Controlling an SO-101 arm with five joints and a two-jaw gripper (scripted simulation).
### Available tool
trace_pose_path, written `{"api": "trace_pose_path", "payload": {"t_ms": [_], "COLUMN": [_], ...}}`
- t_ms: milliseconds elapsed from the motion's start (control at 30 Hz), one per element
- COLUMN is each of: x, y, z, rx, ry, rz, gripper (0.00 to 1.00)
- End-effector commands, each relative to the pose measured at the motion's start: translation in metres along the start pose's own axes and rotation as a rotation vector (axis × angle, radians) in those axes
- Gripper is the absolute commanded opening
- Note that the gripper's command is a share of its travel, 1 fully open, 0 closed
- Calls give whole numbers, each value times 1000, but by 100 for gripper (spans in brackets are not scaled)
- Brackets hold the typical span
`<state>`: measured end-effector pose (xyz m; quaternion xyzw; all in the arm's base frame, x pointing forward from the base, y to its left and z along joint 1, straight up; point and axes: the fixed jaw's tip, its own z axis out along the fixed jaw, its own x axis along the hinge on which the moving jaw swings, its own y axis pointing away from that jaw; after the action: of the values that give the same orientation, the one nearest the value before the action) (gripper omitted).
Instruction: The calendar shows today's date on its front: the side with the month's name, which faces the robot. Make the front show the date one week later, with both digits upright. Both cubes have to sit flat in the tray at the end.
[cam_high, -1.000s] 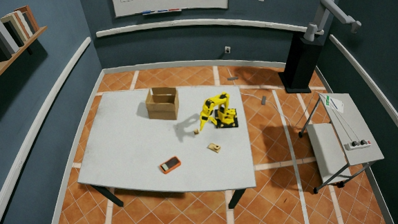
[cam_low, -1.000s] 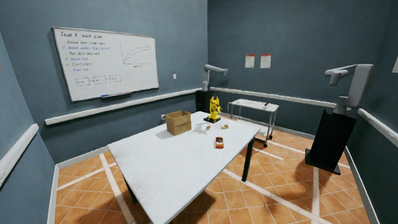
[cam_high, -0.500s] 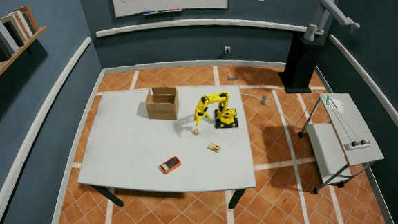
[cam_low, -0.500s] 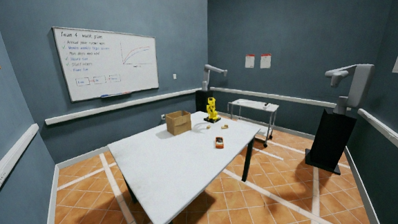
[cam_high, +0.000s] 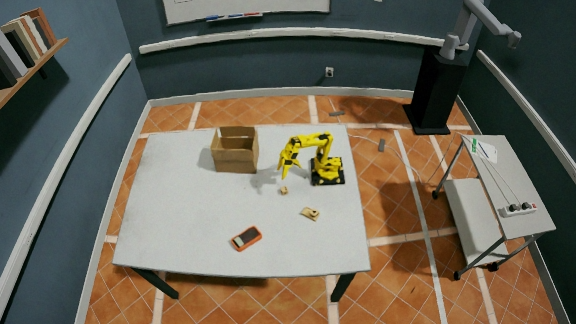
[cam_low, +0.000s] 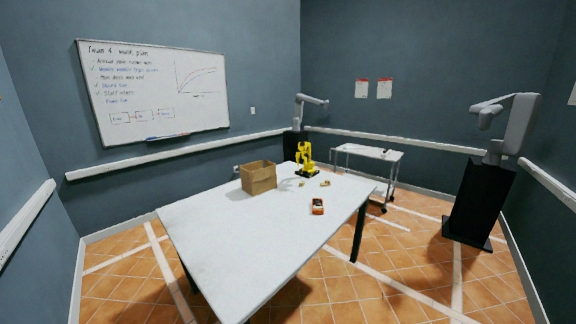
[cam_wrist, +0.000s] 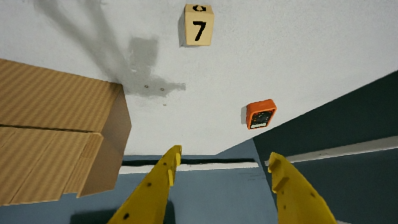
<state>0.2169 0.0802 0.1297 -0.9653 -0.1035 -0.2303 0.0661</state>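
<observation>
A small wooden cube (cam_high: 284, 190) (cam_low: 301, 184) (cam_wrist: 199, 27) lies loose on the table. In the wrist view one face shows a 7, and the narrow face beyond it shows a foreshortened round digit, too slanted to name. The wooden calendar tray (cam_high: 304, 214) is apart from it, nearer the table's front right, with a cube (cam_high: 313, 212) in it. The tray is outside the wrist view. Its month side and the date are too small to read. My gripper (cam_high: 292, 172) (cam_wrist: 225, 154) is open and empty, raised above the table on the robot's side of the loose cube.
An open cardboard box (cam_high: 235, 161) (cam_low: 259, 181) (cam_wrist: 55, 105) stands at the back of the table, left of the arm in the top view. An orange device with a dark face (cam_high: 246, 238) (cam_low: 317, 206) (cam_wrist: 261, 114) lies toward the table's front edge.
</observation>
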Motion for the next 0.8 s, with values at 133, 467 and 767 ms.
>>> {"api": "trace_pose_path", "payload": {"t_ms": [133, 467, 767], "x": [0, -5, -26], "y": [4, 5, 9], "z": [-1, 10, 42], "rx": [-6, -15, -44], "ry": [13, -47, -234], "rz": [-10, -10, -9], "gripper": [35, 35, 35]}}
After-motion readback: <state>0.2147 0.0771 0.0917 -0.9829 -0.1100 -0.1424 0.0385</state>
